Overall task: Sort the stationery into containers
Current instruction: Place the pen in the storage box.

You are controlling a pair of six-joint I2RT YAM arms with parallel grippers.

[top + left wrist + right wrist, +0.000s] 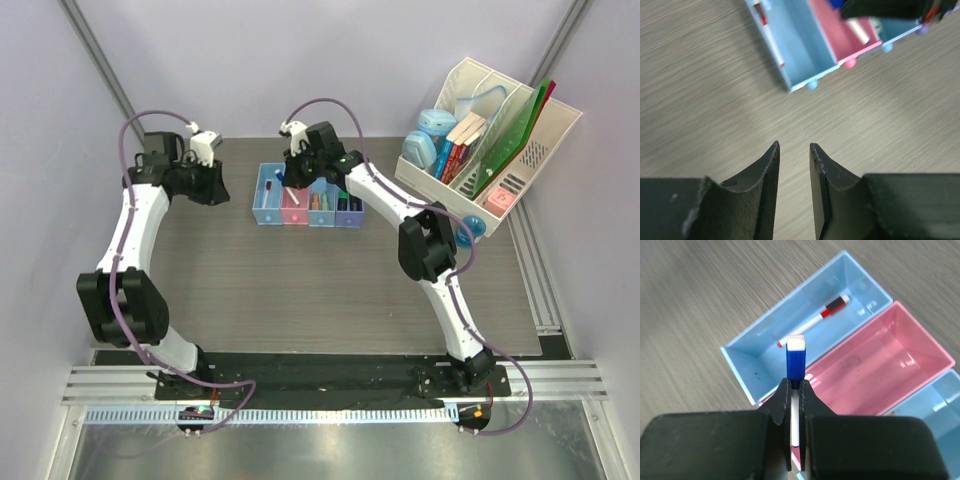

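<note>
Grey wood-grain table (300, 290) is seen under both arms, with a row of four joined translucent trays (307, 224) at its far middle. In the right wrist view a thin white marker with red and black bands (812, 322) is shown lying flat in the end light-blue tray (740, 365), its long axis running along the tray's length; the pink tray (920, 350) lies beside it. A thin white marker with a blue cap (795, 360) is pinched between the pressed-together fingers of the right gripper (795, 390) and is held above the wall shared by those two trays. Its long axis is crosswise to the fingers, and the cap juts to one side of the fingertips. Only the top view shows orange and green items in the second light-blue tray (320, 222), dark items in the purple tray (350, 222), and a white slanted file rack (520, 190) of books and folders at the right. The left gripper (794, 150) is seen over bare table just beside the end tray, its jaws slightly spread with nothing between them.
</note>
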